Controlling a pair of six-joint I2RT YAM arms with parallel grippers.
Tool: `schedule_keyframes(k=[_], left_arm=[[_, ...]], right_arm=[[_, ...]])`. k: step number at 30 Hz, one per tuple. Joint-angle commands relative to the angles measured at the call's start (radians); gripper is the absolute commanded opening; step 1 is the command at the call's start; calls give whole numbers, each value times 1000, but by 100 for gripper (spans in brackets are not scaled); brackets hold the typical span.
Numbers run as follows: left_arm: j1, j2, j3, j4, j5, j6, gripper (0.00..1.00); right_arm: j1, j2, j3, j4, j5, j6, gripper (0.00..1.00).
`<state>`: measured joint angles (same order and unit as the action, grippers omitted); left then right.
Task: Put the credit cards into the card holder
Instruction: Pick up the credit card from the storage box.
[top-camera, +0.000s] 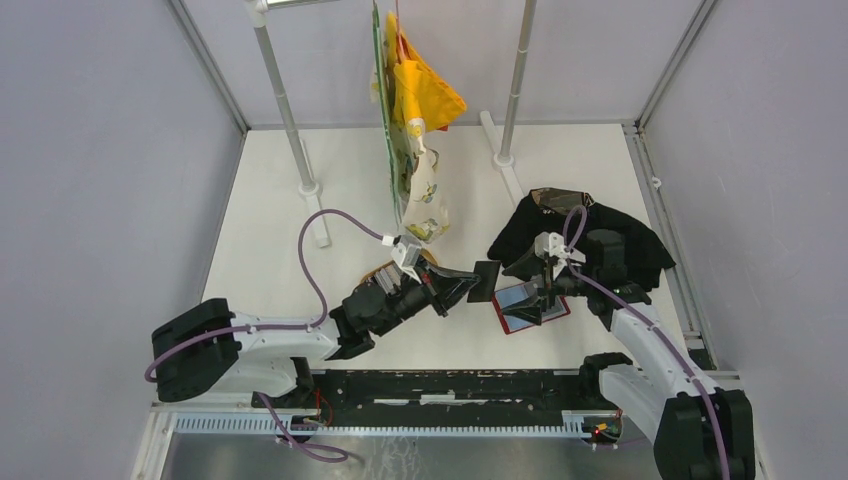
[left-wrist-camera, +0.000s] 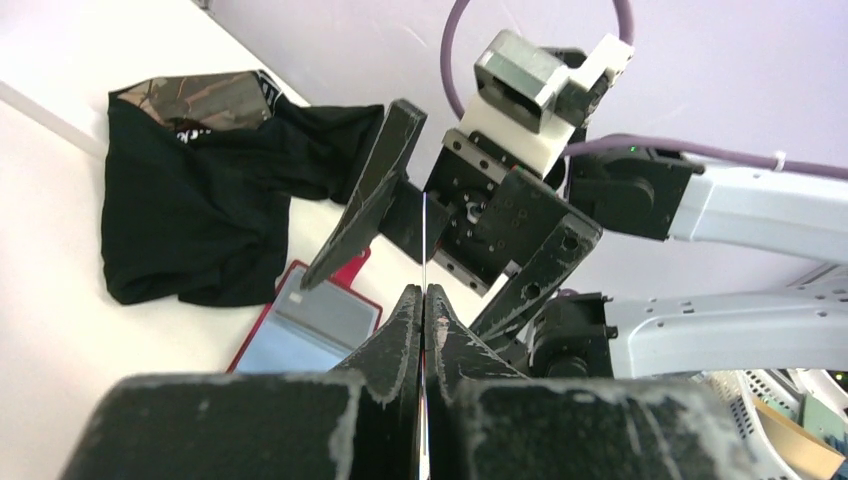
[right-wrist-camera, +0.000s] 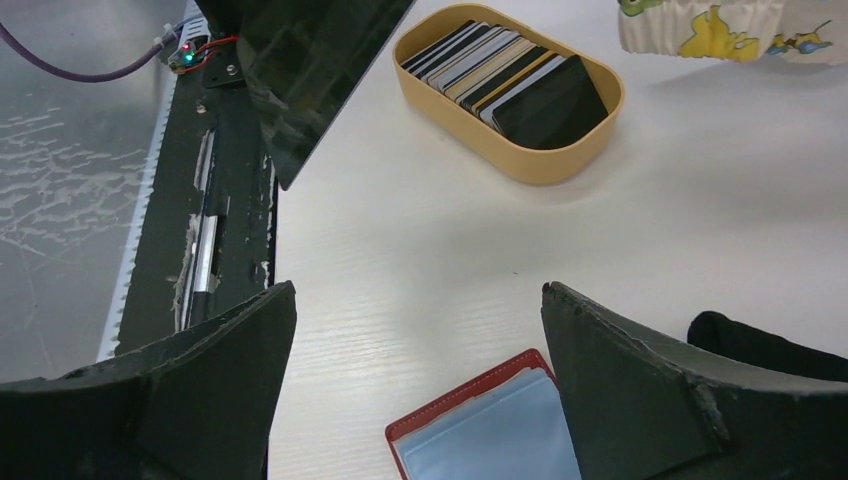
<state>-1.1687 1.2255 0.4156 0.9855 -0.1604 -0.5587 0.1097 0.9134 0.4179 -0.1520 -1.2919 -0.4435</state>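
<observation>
My left gripper (top-camera: 468, 285) (left-wrist-camera: 424, 292) is shut on a black credit card (top-camera: 486, 280), which the left wrist view shows edge-on as a thin line (left-wrist-camera: 424, 235). It holds the card roughly flat in the air, just left of the card holder (top-camera: 530, 312). The card holder is a red wallet lying open on the table, with pale blue sleeves showing (left-wrist-camera: 305, 335) (right-wrist-camera: 500, 430). My right gripper (top-camera: 540, 298) (right-wrist-camera: 418, 290) hangs open right above it, with nothing between its fingers (left-wrist-camera: 375, 180). More credit cards (right-wrist-camera: 500, 75) stand stacked in the tan tray (right-wrist-camera: 545, 165).
A black cloth (top-camera: 600, 240) (left-wrist-camera: 190, 220) lies bunched behind the right arm. Yellow and patterned cloths (top-camera: 420, 130) hang from a rail over the table's middle, between two poles (top-camera: 285, 100). The tray (top-camera: 385, 272) is mostly hidden under my left arm.
</observation>
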Motion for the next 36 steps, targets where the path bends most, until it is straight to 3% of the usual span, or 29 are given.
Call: schedule_keyframes(k=[1,7,17,21,24,27,29,30,33,36], left_arm=[[25,39,-3,201,19,11,2],[41,89,-6,299,55,-34,2],[49,199,18,409,100,-76,2],[54,227,26,429,110,-82,2],[55,237,23,443,109,-86,2],[56,237,19,445,111,-86,2],[59,236,20,439,124,-82,3],[64,234,23,427,143,-78,7],[96,219,46,335,265,-65,36],[157,191,69,202,437,-56,43]], right_arm=[[30,-17,-16,214,3,194,98],[73,0,-48,463,-20,498,98],[132,-3,-42,586,-2,710,89],[139,-4,-53,609,13,750,74],[142,0,-58,616,24,761,50],[142,9,-59,617,26,760,17],[141,17,-57,616,22,758,2],[142,24,-54,615,13,757,0],[142,36,-39,571,-20,710,0],[142,49,4,397,-41,541,0]])
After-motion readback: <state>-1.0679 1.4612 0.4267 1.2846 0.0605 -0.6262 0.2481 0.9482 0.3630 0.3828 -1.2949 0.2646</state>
